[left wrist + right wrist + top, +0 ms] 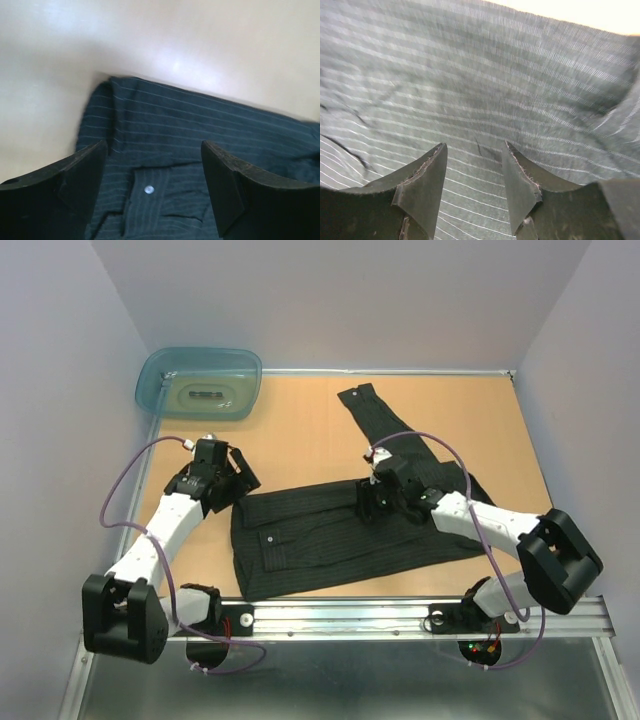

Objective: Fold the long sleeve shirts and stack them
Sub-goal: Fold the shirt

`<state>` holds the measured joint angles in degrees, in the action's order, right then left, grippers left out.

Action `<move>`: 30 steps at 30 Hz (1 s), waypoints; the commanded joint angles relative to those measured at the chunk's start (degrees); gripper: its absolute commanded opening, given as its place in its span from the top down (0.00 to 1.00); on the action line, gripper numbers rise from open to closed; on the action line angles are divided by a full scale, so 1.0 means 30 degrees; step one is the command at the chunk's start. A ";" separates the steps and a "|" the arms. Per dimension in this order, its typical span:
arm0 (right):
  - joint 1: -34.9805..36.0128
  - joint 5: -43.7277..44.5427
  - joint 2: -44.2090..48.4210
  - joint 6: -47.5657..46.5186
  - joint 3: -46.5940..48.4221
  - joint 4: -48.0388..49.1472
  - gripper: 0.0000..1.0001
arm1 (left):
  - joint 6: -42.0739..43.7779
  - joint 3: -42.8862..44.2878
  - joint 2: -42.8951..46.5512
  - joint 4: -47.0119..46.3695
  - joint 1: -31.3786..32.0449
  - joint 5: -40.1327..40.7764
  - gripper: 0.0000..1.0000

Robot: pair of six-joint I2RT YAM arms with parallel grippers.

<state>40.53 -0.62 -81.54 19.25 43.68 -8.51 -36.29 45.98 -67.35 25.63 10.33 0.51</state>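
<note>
The shirt (330,535) lay along the near edge, one sleeve (375,415) trailing toward the middle of the far edge. My left gripper (243,478) hung open at its left end, my right gripper (368,508) open over its middle. I feared a shallow pinch would drag one layer askew.

Honestly no text, brand, number or label I can read in any of the three views. Closest thing is some dark marks (205,395) on the pale patch at the bottom of the teal tub (150,380) in the top view, but they're way too small to make out
</note>
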 commanded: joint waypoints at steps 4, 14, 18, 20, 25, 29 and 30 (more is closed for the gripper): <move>-0.2807 -0.0930 0.1338 0.2166 0.2166 -0.0063 0.47 | -0.2608 0.0435 0.0659 -0.1887 0.3380 -0.0434 0.20; -0.9964 -0.3690 -0.1204 0.1088 0.6381 -0.0092 0.47 | -0.2522 -0.0120 -0.4500 -0.4939 0.4204 0.0326 0.27; -1.0142 -0.2284 -0.4798 -0.1663 1.0245 -0.0092 0.47 | -0.2521 -0.0791 -0.5497 -0.4939 0.4204 0.0298 0.27; -1.0142 -0.1524 -0.6270 -0.3159 1.2385 -0.0092 0.47 | -0.2492 -0.1027 -0.5819 -0.4881 0.4175 0.0327 0.27; -1.0171 -0.0731 -1.0661 -0.6056 1.5815 -0.0092 0.47 | -0.2171 -0.1146 -0.5821 -0.4676 0.4175 0.0414 0.27; -1.0200 -0.0876 -1.2806 -0.7643 1.7982 -0.0092 0.47 | -0.1703 -0.0854 -0.5762 -0.4149 0.4175 0.0765 0.26; -1.0172 -0.0934 -1.3188 -0.7877 1.8249 -0.0121 0.47 | -0.1614 -0.0737 -0.5762 -0.4003 0.4175 0.0853 0.26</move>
<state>9.82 -4.43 -117.95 2.94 91.55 -9.08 -43.27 43.64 -84.90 10.94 23.03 0.56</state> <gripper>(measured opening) 0.530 0.735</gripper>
